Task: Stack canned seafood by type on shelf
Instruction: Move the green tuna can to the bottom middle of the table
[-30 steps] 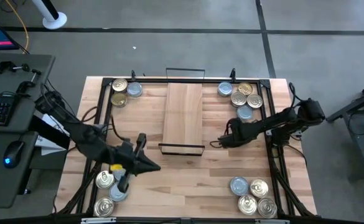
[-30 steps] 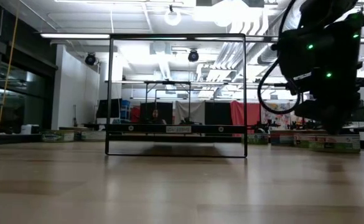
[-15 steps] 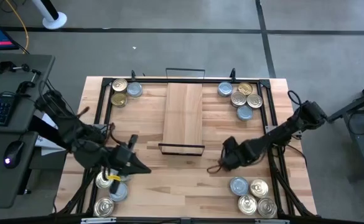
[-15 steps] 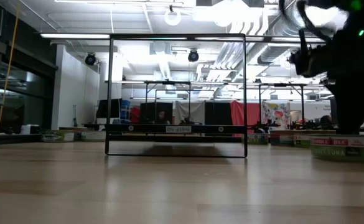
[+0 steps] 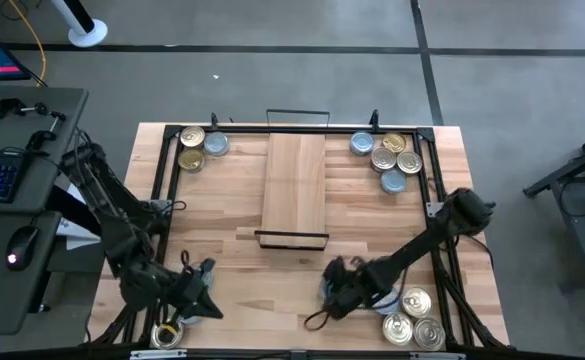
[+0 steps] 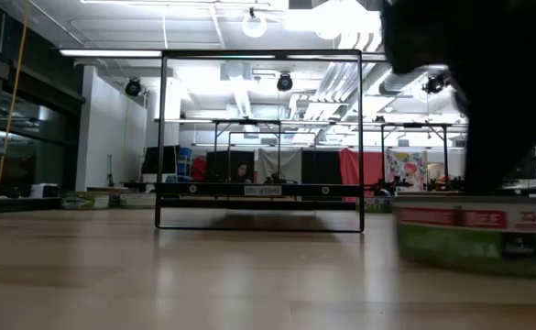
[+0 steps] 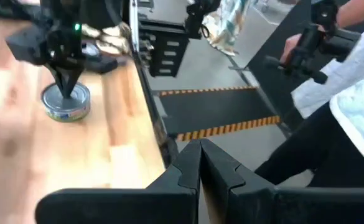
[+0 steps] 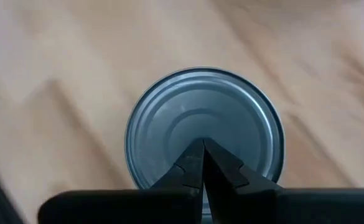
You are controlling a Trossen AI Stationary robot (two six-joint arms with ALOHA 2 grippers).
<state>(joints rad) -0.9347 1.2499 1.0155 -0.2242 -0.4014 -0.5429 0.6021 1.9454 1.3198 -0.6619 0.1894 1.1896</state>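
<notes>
A silver-topped tin (image 8: 163,118) with a green label (image 6: 478,240) stands on the tabletop near the front, right of centre. My right gripper (image 7: 65,87) is shut above it, pointing steeply down; in the high view the gripper (image 5: 337,292) hides the tin. My left gripper (image 5: 210,300) is shut on nothing, over the near left corner, pointing toward the table's right. The shelf (image 5: 294,190), a light plank with black wire end frames (image 6: 260,137), lies mid-table. Other tins sit in groups at the far left (image 5: 202,145), far right (image 5: 387,160), near right (image 5: 412,318) and near left (image 5: 167,335). My right gripper meets the middle of the tin's lid (image 8: 194,127) with the tips of its shut fingers (image 7: 65,93), which come from above and slant down. The tin stands upright with its bottom on the tabletop.
Black rails (image 5: 434,190) run along the table's left and right sides. A desk with keyboard and mouse (image 5: 2,170) stands left of the table. In the left wrist view a person in a white sleeve (image 7: 356,93) stands beyond the table's edge.
My right gripper has swept from beside the shelf's near end toward the table's near edge and somewhat left, tipping to point down; the tin below it shows much closer in the low view. My left gripper has drawn back toward the near left corner and sunk.
</notes>
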